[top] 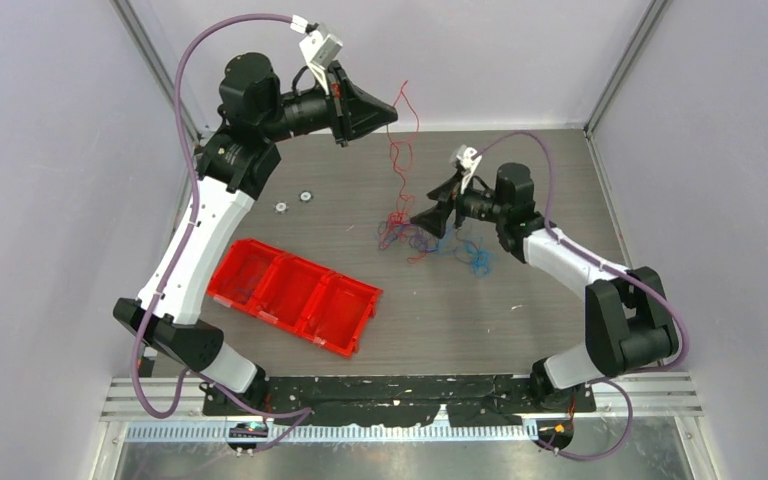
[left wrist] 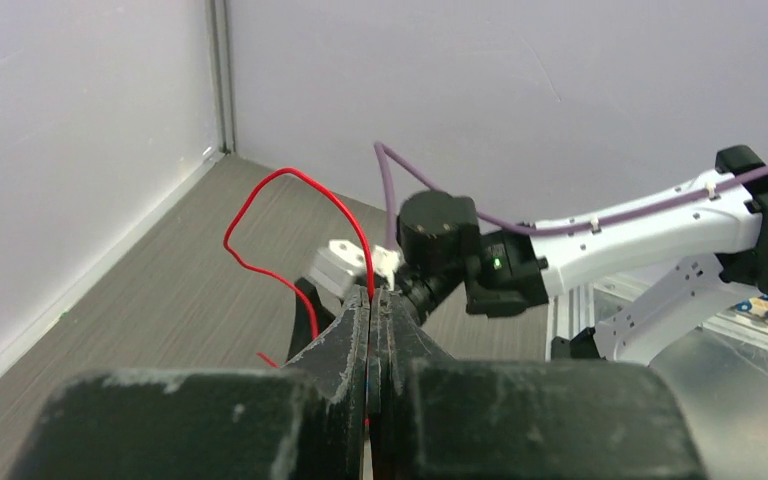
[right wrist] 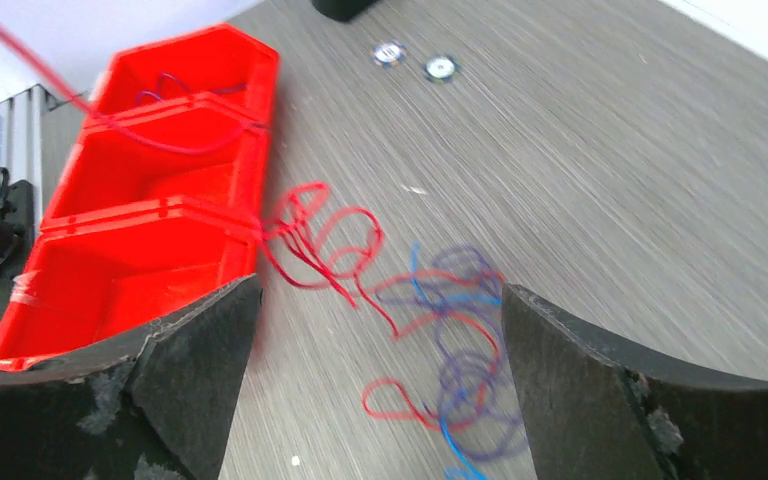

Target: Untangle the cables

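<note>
A tangle of thin red, blue and purple cables [top: 430, 240] lies on the table at mid-right. My left gripper [top: 392, 113] is raised at the back and shut on a red cable [top: 397, 150] that hangs from it down to the tangle. In the left wrist view the red cable [left wrist: 290, 190] loops out of the closed fingertips of my left gripper [left wrist: 372, 292]. My right gripper [top: 422, 219] is open, well above the tangle. In the right wrist view my right gripper [right wrist: 380, 320] has its jaws wide apart above the cables [right wrist: 450, 330], touching nothing.
A red three-compartment bin [top: 295, 295] lies left of the tangle; in the right wrist view the bin [right wrist: 150, 190] holds a thin purple strand in its far compartment. Two small round metal parts [top: 293, 202] lie on the table behind the bin. Walls enclose the table.
</note>
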